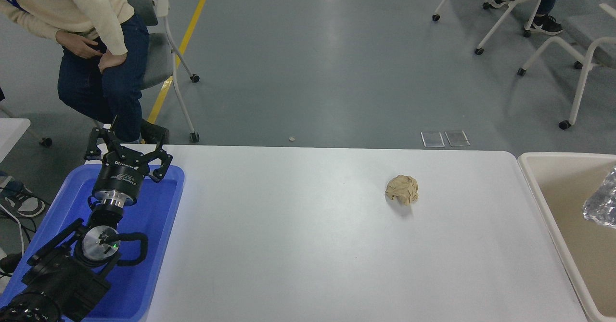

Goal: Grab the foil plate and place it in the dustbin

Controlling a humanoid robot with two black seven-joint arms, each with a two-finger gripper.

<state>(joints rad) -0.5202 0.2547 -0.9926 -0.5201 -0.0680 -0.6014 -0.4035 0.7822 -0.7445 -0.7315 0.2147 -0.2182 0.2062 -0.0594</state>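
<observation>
**Mia:** What do you see from the head view?

**Ben:** A big white tabletop (308, 245). On its left side sits a blue tray (159, 245). The left arm rests over that tray, at the lower left.

**Mia:** What is its tool doing?

**Ben:** The left tool (129, 149) points away from us, over the far end of the tray. Its fingers are spread wide apart. It has nothing in it.

**Mia:** Where is the shiny thing?

**Ben:** The foil plate (601, 201) is at the right edge of the picture. It is silver and crinkly. We only see part of it, because the picture cuts it off. It shows in front of the inside of the dustbin (539, 187).

**Mia:** Is it lying on the bottom of the dustbin?

**Ben:** I cannot tell if it lies there or hangs above it.

**Mia:** And the dustbin?

**Ben:** It is big and cream, with a thick round rim. It stands just beside the right end of the tabletop.

**Mia:** Where is the right tool?

**Ben:** It does not show in the picture, so I cannot say if it is open or closed.

**Mia:** What else is on the tabletop?

**Ben:** A small tan paper ball (402, 189). It sits alone on the right half, well apart from the blue tray, and nearer to the dustbin.

**Mia:** Is anyone there?

**Ben:** A person (82, 33) sits on a chair (159, 47) at the top left, on the grey floor (317, 62). More chairs (572, 47) stand at the top right
</observation>
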